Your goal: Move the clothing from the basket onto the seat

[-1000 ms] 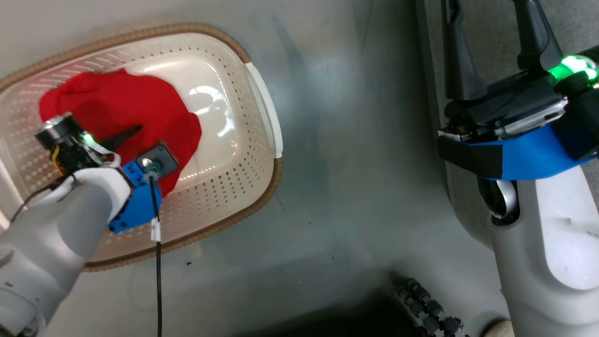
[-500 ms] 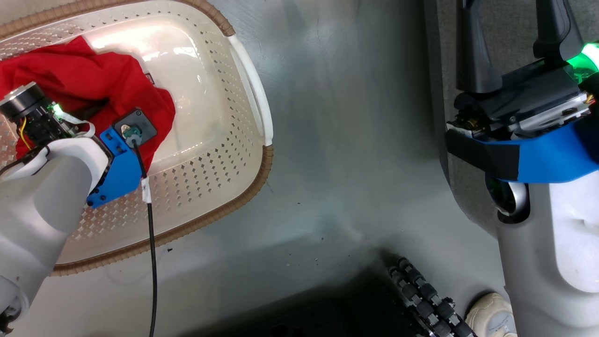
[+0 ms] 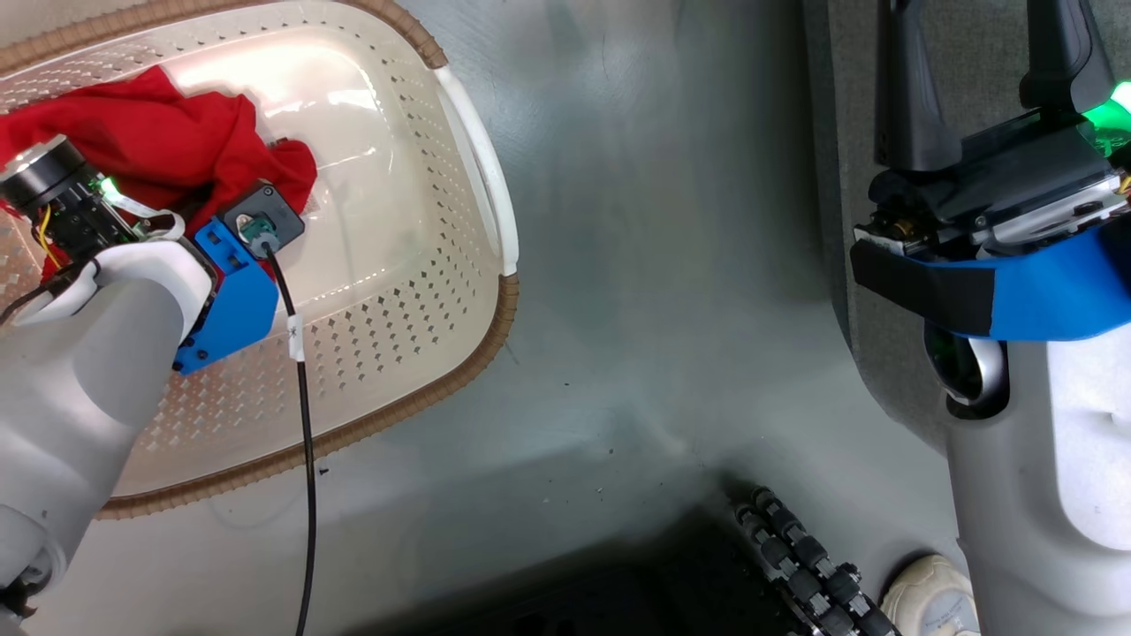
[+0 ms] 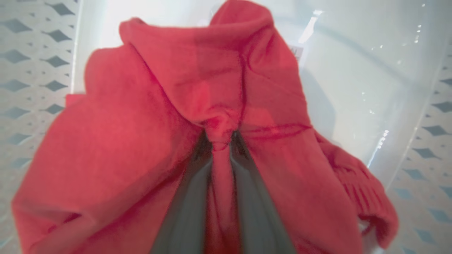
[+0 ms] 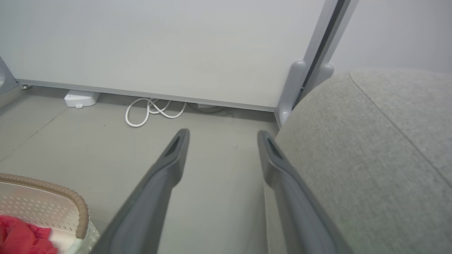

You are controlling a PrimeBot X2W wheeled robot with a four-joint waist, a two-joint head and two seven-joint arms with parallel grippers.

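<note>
Grasp newly made: left tool (image 4: 221, 139), spread wide a second ago, now clenched on a fold of the red clothing (image 4: 141, 106) inside the basket (image 3: 482, 168), toward its left end. Fabric bunched tighter than before, not yet clear of the rim. Right tool (image 5: 222, 141) gaping and empty, well right of the basket, beside the seat (image 5: 370, 158). Lift and carry probably next.

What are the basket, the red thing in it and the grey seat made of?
The basket looks like glossy cream plastic: glints on its base, neat punched holes; its brown rim looks woven, perhaps moulded. The clothing is soft matte red fabric, bunched in folds. The seat seems upholstered in grey cloth with a fine weave and a stitched seam.
</note>
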